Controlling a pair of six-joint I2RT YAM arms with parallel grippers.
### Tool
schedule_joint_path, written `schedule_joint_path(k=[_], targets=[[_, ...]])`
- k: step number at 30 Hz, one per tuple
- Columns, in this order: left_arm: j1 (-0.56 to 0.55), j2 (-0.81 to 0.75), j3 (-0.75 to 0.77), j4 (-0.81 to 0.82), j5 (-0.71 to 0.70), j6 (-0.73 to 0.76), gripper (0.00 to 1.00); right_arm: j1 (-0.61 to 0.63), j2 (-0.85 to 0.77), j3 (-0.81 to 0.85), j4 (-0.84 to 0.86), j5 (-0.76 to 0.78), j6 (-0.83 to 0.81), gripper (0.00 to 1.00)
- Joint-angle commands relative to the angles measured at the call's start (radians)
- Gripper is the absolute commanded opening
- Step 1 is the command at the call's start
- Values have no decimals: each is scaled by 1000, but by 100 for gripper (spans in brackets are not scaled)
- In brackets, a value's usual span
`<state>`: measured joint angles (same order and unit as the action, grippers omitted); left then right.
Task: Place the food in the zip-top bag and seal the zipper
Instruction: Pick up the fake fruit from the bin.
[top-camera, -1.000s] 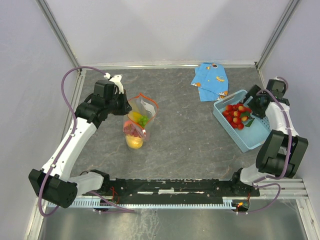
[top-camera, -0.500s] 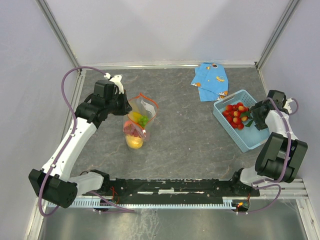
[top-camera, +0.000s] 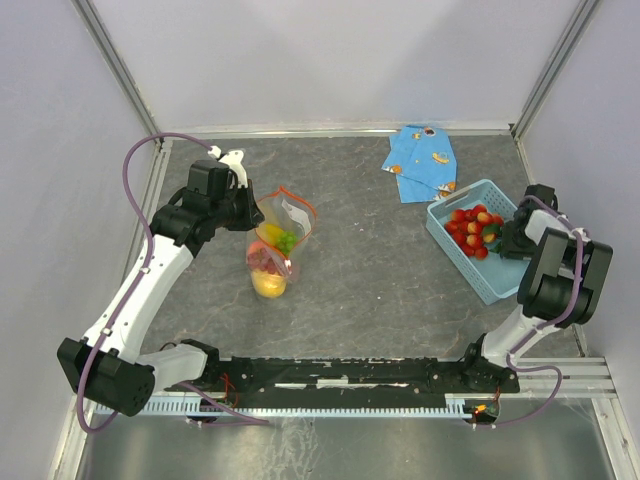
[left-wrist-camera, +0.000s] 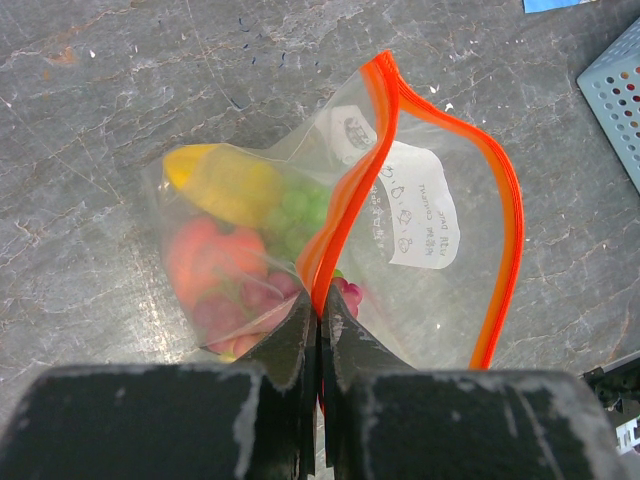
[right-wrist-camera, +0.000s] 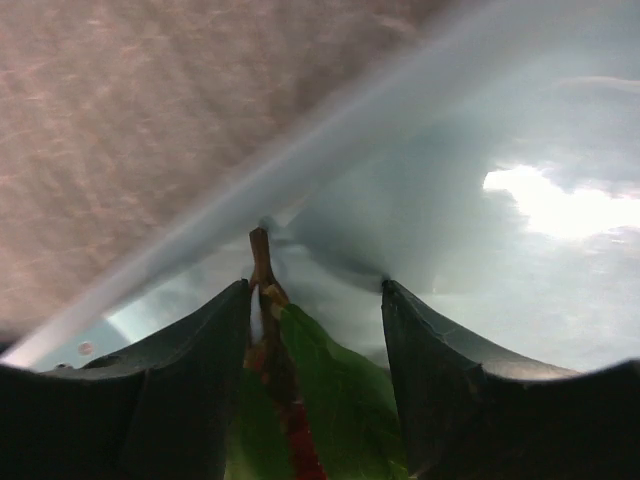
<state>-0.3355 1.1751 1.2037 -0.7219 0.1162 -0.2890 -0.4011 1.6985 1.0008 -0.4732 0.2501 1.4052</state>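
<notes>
Zip-top bag (left-wrist-camera: 425, 300) of food (left-wrist-camera: 225, 235): my left gripper (left-wrist-camera: 320, 320) pinches its zipper (left-wrist-camera: 345, 215); to the bag's right, my right gripper (right-wrist-camera: 315, 288) stands spread around a leaf (right-wrist-camera: 335, 390).

Both arms are white links between bulky black joint housings: left arm (top-camera: 135, 290) at frame left, right arm (top-camera: 556, 275) at frame right. A purple cable (top-camera: 128, 168) loops along each. The left gripper (left-wrist-camera: 318, 312) and right gripper (right-wrist-camera: 315, 290) have matte black fingers. A black rail (top-camera: 340, 372) joins the bases along the bottom.
</notes>
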Motion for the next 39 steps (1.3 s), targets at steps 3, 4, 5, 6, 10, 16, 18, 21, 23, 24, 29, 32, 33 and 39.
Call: schedule_joint_path(k=[3, 4, 5, 6, 10, 16, 18, 21, 23, 24, 29, 32, 33, 39], targets=[[5, -12, 2, 59, 29, 45, 3, 0, 122, 69, 24, -86, 109, 60], [6, -11, 2, 59, 28, 45, 3, 0, 134, 70, 36, -95, 113, 57], [6, -12, 2, 59, 27, 45, 3, 0, 145, 69, 45, -99, 116, 56], [6, -12, 2, 59, 25, 45, 3, 1, 151, 65, 53, -101, 115, 51], [6, -9, 1, 59, 24, 45, 3, -1, 144, 48, 78, -82, 92, 28], [7, -9, 0, 59, 24, 45, 3, -1, 50, 17, 106, -42, 24, 2], [7, -11, 0, 60, 26, 45, 3, -2, 9, 7, 117, -33, 3, 1], [6, -13, 0, 62, 26, 45, 3, -2, -52, 0, 129, -22, -37, 1], [7, -17, -3, 65, 27, 45, 3, -1, -91, -1, 137, -16, -72, 1], [7, -17, -3, 67, 27, 46, 3, -1, -109, -3, 142, -16, -91, 1], [7, -22, -6, 72, 38, 48, 3, -2, -212, -31, 198, -29, -239, 1], [7, -23, -7, 76, 51, 49, 3, -2, -276, -44, 215, -41, -314, 2], [7, -23, -7, 76, 54, 50, 3, -1, -292, -41, 215, -48, -337, 2], [7, -27, -10, 85, 79, 54, 3, 5, -398, -29, 218, -80, -491, 2]])
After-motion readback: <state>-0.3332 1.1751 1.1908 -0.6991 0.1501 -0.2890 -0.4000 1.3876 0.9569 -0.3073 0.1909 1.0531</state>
